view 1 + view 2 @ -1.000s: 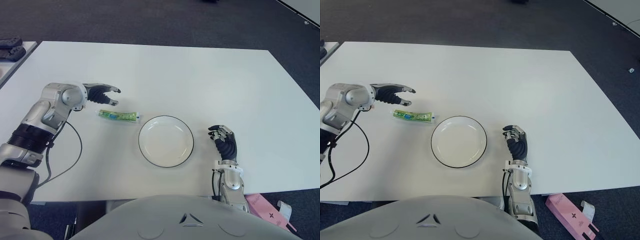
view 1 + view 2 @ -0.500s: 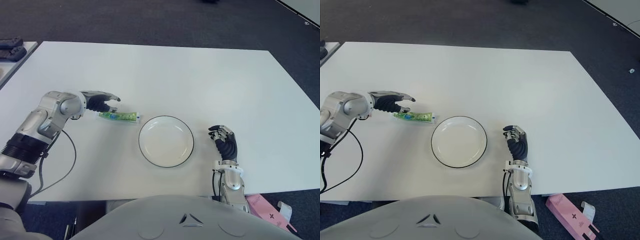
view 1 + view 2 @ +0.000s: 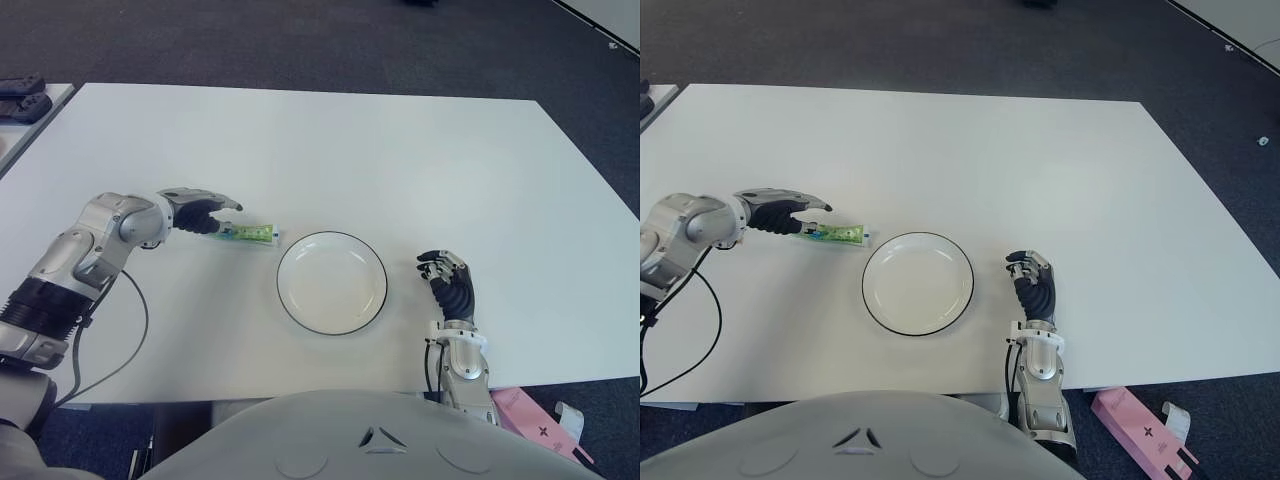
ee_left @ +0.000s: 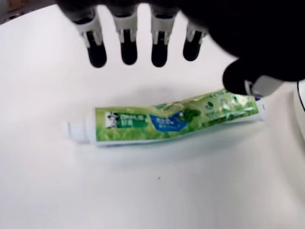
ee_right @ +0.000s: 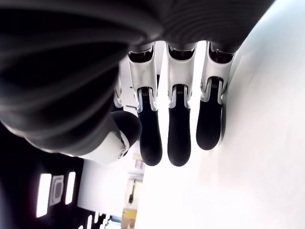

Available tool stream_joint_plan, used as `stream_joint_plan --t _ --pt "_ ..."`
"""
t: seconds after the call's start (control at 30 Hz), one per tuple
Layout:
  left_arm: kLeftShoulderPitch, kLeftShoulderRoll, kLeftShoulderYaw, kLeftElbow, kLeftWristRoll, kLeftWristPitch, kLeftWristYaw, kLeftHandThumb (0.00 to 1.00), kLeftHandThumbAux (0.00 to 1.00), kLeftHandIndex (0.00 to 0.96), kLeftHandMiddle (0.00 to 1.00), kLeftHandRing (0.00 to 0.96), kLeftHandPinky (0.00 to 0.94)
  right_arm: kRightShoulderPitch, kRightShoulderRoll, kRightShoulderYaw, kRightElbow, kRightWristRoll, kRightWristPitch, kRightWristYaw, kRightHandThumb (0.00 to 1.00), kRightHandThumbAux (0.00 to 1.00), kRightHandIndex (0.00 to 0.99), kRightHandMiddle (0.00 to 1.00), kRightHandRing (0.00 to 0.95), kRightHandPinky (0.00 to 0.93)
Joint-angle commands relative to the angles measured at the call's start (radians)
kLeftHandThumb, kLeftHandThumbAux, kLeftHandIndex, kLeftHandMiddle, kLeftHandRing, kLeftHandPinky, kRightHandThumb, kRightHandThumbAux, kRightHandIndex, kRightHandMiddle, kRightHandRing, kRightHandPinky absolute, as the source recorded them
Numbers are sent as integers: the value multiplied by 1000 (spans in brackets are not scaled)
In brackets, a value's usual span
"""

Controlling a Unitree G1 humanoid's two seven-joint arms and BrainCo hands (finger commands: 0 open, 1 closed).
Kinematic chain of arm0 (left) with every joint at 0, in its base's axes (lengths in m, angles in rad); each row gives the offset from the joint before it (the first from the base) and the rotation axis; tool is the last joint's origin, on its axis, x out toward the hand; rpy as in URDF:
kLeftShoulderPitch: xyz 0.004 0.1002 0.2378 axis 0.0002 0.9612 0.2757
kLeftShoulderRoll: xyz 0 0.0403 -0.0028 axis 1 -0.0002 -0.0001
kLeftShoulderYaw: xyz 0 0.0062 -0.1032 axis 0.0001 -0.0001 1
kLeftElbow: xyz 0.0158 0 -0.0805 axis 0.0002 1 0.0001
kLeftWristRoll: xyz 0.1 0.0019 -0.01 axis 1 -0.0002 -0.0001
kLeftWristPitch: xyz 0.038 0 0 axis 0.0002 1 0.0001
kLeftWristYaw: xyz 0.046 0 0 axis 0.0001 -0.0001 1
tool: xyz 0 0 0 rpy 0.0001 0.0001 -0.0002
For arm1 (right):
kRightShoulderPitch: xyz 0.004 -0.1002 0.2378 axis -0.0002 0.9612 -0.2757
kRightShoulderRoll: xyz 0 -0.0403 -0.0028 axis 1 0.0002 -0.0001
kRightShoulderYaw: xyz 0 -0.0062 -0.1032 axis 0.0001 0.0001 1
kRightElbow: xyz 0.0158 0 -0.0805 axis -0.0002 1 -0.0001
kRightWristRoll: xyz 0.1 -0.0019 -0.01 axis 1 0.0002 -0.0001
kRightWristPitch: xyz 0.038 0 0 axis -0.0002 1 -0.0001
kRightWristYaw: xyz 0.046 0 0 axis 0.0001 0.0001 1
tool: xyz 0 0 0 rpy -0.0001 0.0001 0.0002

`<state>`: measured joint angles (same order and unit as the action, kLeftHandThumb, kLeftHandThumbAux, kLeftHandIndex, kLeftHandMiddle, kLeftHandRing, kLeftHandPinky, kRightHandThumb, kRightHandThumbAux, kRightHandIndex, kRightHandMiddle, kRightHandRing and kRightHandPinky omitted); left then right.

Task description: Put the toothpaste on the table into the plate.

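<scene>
The left hand (image 3: 200, 213) hovered low over the white desk (image 3: 400, 160), its fingers (image 4: 128, 45) spread and straight, holding nothing. In its wrist view the four fingers hung in a row above the toothpaste (image 4: 167, 120) with a gap of bare desk between their tips and the tube, while the thumb reached down near the tube's crimped end; whether the thumb touched it could not be told. The toothpaste, a green tube with a blue patch and a white cap, lay flat on the desk directly under and just ahead of that hand, its far end sticking out past the fingertips towards the plate (image 3: 332, 282). In the eye views most of the tube showed, only its near end hidden beneath the hand.

Just beyond the tube, on the side away from the left hand, sat the white plate with a thin dark rim, with nothing in it. The tube's end lay close to the plate's rim but apart from it.

Further right, beside the plate and near the desk's front edge, was the right hand (image 3: 447, 278), idle. Its wrist view showed its dark fingers (image 5: 178, 129) loosely extended side by side next to the desk surface, grasping nothing. It was well apart from the toothpaste, with the plate between them.
</scene>
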<state>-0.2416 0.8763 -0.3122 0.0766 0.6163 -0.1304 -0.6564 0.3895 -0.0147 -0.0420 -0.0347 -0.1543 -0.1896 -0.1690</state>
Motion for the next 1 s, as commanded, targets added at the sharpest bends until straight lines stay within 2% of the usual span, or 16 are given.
stream_joint_plan --t 0.03,0.37,0.47,0.67,1.0 --pt "29 4 -1 3 19 -16 21 651 252 0 77 90 152 10 7 7 -2 -5 6 -1 711 730 426 467 468 461" --pt "41 -20 -56 56 104 -56 67 664 281 0 34 67 144 16 11 8 -6 -11 6 -10 710 729 427 470 476 470" --pt "58 -54 -94 115 157 -72 144 649 274 0 35 68 162 17 11 8 -2 -6 0 -8 711 729 427 468 476 470" --pt "45 -76 -129 190 199 -103 224 636 263 0 41 90 217 20 10 10 8 1 -26 -3 713 729 427 469 476 473" --pt "4 -140 -197 381 267 -135 401 597 257 0 49 85 200 34 12 14 -10 -12 0 -14 713 730 426 466 478 477"
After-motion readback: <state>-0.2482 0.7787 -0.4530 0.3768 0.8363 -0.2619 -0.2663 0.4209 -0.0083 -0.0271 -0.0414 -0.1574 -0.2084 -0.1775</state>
